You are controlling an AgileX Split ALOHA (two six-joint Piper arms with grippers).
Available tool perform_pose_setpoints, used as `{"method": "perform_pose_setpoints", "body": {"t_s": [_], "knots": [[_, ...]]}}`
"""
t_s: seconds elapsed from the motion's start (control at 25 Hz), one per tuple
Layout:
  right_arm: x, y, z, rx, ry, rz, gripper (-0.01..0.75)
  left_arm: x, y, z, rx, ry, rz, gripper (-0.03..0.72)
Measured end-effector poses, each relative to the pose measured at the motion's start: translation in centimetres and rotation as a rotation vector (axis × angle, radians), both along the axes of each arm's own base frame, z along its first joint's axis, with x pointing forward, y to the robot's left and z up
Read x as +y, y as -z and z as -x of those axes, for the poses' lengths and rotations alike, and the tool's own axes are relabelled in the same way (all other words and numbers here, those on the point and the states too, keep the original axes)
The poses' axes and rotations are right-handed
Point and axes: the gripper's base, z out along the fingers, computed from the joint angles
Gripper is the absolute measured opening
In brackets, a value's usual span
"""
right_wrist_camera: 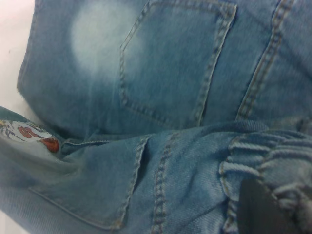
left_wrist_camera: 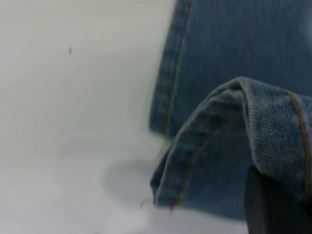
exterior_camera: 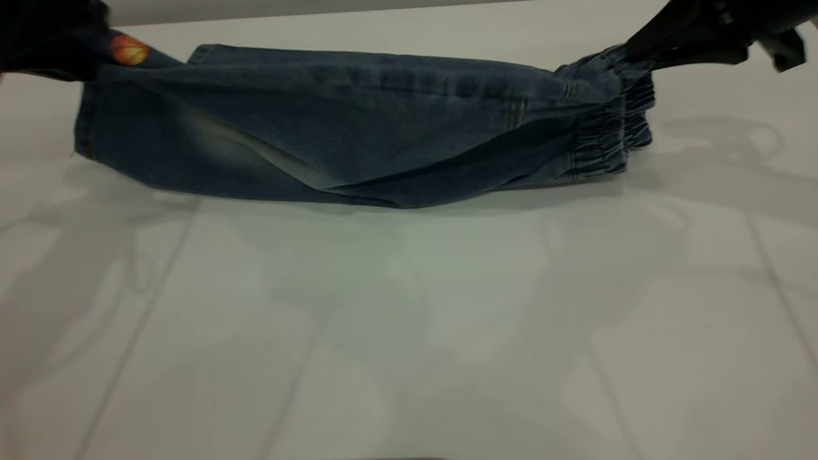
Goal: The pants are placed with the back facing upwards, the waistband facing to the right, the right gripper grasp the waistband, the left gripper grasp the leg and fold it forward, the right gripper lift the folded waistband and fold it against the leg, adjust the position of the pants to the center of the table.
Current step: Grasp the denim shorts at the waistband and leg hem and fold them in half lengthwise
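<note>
The faded blue denim pants (exterior_camera: 358, 128) stretch across the far part of the white table (exterior_camera: 409, 319), lifted along their far edge and doubled lengthwise. At the far left, my left gripper (exterior_camera: 96, 54) is shut on the leg (exterior_camera: 137, 54), right by its orange basketball print. The left wrist view shows the leg's stitched hem (left_wrist_camera: 273, 122) draped over one dark finger (left_wrist_camera: 273, 209), above the flat layer beneath. At the far right, my right gripper (exterior_camera: 629, 54) is shut on the gathered elastic waistband (exterior_camera: 613, 121). The right wrist view shows that waistband (right_wrist_camera: 273, 151) bunched on a dark finger (right_wrist_camera: 258, 209), over a back pocket (right_wrist_camera: 175, 63).
A wide stretch of bare tabletop lies between the pants and the near edge. The table's far edge (exterior_camera: 319, 13) runs just behind the pants. Shadows of both arms fall on the surface.
</note>
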Motion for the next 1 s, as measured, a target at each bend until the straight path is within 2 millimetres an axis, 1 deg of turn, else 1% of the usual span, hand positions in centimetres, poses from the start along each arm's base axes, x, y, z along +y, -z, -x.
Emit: {"method": "perform_pose_setpoints", "body": {"t_s": [0.16, 0.32, 0.52, 0.64, 0.8, 0.84, 0.92, 1.0], "knots": [[-0.1, 1.0, -1.4, -0.037, 0.029, -0.016, 0.031, -0.4, 2.0, -1.4, -0.121, 0.015, -0.033, 0.044], [-0.3, 1.2, -2.3, -0.109, 0.078, -0.024, 0.031, -0.5, 3.2, -2.4, -0.252, 0.050, -0.068, 0.044], [-0.7, 2.0, -3.1, -0.154, 0.098, 0.019, 0.031, -0.7, 5.0, -3.1, -0.358, 0.067, -0.083, 0.044], [-0.8, 2.8, -3.5, -0.170, 0.077, 0.054, 0.034, -0.8, 6.1, -3.7, -0.415, 0.086, -0.090, 0.044], [-0.9, 3.0, -3.9, -0.202, 0.047, 0.086, 0.038, -1.0, 7.8, -4.0, -0.493, 0.100, -0.093, 0.046], [-0.9, 3.0, -3.9, -0.208, 0.042, 0.090, 0.041, -1.0, 8.5, -4.0, -0.498, 0.100, -0.093, 0.050], [-0.9, 3.0, -3.9, -0.216, 0.034, 0.103, 0.061, -1.0, 9.1, -3.9, -0.514, 0.099, -0.093, 0.061], [-1.0, 3.1, -3.9, -0.217, 0.036, 0.115, 0.101, -1.0, 9.6, -3.9, -0.513, 0.098, -0.093, 0.087]]}}
